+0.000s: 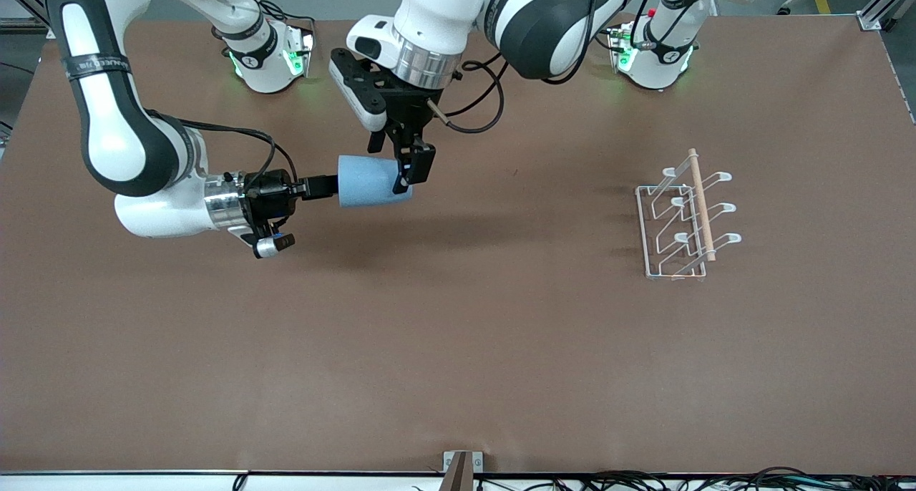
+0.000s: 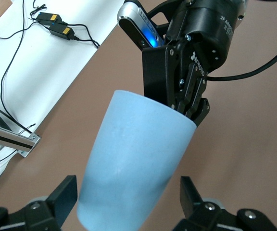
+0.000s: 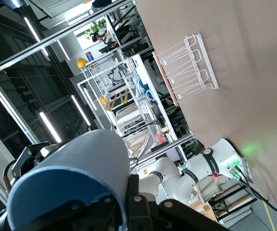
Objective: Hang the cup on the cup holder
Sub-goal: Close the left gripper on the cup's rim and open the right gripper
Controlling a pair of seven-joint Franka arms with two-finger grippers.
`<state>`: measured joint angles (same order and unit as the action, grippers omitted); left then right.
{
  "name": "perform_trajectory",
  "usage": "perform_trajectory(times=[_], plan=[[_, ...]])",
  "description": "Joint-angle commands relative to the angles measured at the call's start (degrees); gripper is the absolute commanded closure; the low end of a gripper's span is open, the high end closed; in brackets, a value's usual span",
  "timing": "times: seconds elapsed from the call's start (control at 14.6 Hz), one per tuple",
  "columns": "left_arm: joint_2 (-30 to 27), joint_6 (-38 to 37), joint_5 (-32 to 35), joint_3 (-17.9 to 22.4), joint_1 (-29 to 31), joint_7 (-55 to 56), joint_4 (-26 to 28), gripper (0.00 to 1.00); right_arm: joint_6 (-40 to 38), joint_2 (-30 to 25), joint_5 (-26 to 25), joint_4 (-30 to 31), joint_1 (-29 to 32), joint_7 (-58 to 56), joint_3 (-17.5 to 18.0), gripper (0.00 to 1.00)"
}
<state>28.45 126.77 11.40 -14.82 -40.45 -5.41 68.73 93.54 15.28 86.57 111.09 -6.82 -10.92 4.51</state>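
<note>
Front view: right pincer clamps matte tapered blue cup rim; left pincer fingers apart astride it.

we count one cup, one rack with six prongs and one rod, and two grippers.

Even, bright overhead light falls on the matte brown tabletop without glare. A soft, diffuse shadow lies on it below the small light-blue plastic tumbler, with fainter ones beside the white wire rack. The front view is sharp. In the right wrist view, long ceiling strip lights glow against a dark background, and the tumbler's near rim is slightly soft.
</note>
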Motion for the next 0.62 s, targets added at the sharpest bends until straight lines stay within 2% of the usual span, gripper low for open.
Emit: perform_trajectory(times=[0.0, 0.55], plan=[[1.5, 1.4, 1.2, 0.1, -0.5, -0.7, -2.3, 0.06, 0.2, -0.9, 2.0, 1.5, -0.9, -1.1, -0.5, 0.98], [2.7, 2.7, 1.4, 0.0, -0.3, -6.0, -1.2, 0.09, 0.2, -0.2, 2.0, 1.5, -1.0, -1.1, -0.5, 0.97]])
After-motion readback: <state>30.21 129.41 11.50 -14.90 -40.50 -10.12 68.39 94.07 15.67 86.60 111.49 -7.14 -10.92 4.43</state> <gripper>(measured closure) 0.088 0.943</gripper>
